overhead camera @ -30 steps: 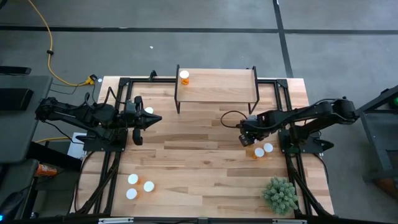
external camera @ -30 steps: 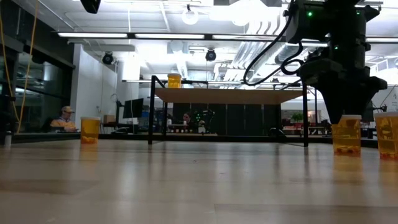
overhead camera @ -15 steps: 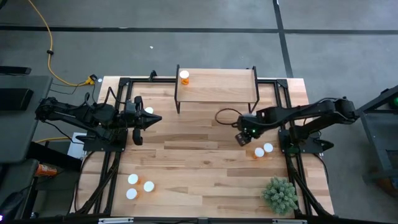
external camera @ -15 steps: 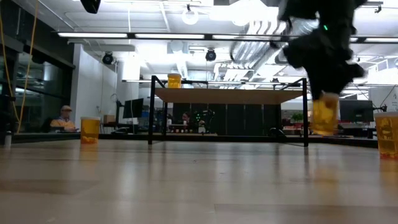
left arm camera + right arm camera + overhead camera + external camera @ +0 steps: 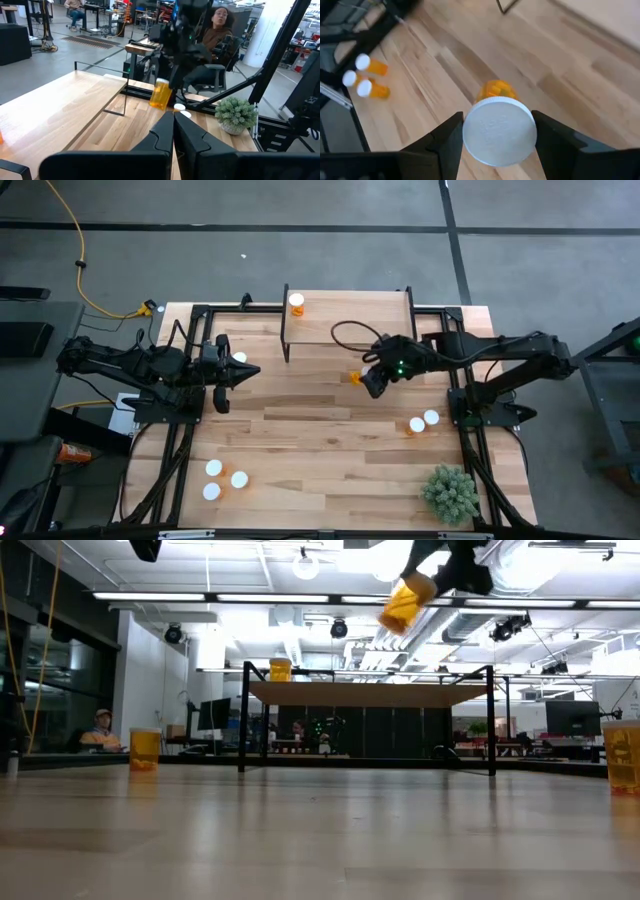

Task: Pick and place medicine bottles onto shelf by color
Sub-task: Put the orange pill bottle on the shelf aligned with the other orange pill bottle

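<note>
My right gripper (image 5: 368, 380) is shut on an orange medicine bottle (image 5: 354, 378) with a white cap, high above the table just in front of the shelf (image 5: 348, 320). The bottle also shows in the low view (image 5: 404, 602) and the left wrist view (image 5: 161, 93). One bottle (image 5: 297, 303) stands on its base at the shelf's far left corner. My left gripper (image 5: 250, 371) is shut and empty at the table's left, beside another bottle (image 5: 238, 358). My right gripper pinches the bottle by the sides of its white cap (image 5: 499, 131) between its two fingers (image 5: 451, 135). The amber body (image 5: 496, 90) sticks out beyond the fingertips. The bottle is lifted clear of the table and tilted, its base lower than its cap (image 5: 404, 602).
Two bottles (image 5: 423, 421) stand at the table's right. Three bottles (image 5: 221, 479) stand at the near left. A green plant (image 5: 449, 492) sits at the near right corner. A person (image 5: 220, 27) sits beyond the table's right edge.
My right gripper has taken one bottle from beside the two at the table's right. It has lifted the bottle clear and carried it up, toward the table's left and far edges, nearing the shelf. The bottle has tipped from upright to tilted.
</note>
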Controlling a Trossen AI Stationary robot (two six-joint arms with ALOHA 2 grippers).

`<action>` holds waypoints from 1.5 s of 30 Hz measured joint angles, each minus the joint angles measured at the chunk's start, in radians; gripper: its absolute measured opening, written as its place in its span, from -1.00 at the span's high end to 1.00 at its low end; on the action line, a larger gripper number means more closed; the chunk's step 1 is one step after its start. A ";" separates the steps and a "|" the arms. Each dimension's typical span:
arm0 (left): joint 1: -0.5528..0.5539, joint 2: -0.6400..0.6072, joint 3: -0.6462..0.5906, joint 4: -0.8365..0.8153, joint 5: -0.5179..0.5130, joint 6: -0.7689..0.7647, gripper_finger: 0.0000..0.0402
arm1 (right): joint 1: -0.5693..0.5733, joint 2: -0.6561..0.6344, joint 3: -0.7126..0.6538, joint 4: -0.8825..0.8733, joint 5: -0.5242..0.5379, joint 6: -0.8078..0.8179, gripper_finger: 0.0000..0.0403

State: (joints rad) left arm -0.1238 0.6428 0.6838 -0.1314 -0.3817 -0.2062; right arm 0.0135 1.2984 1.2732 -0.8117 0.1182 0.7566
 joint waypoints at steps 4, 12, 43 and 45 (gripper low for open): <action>0.000 0.000 0.000 -0.001 0.000 0.000 1.00 | 0.000 0.028 0.052 0.010 0.027 -0.034 0.02; 0.000 0.000 0.000 -0.002 -0.003 0.000 1.00 | 0.000 0.143 0.164 0.029 0.034 -0.138 0.02; 0.000 0.000 0.000 0.000 -0.051 0.000 1.00 | -0.073 0.352 0.408 0.024 0.093 -0.325 0.02; 0.000 0.000 0.000 0.000 -0.057 0.000 1.00 | -0.073 0.352 0.408 0.025 0.093 -0.332 0.02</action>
State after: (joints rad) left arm -0.1241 0.6430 0.6838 -0.1310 -0.4391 -0.2062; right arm -0.0597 1.6508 1.6814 -0.7872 0.2111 0.4248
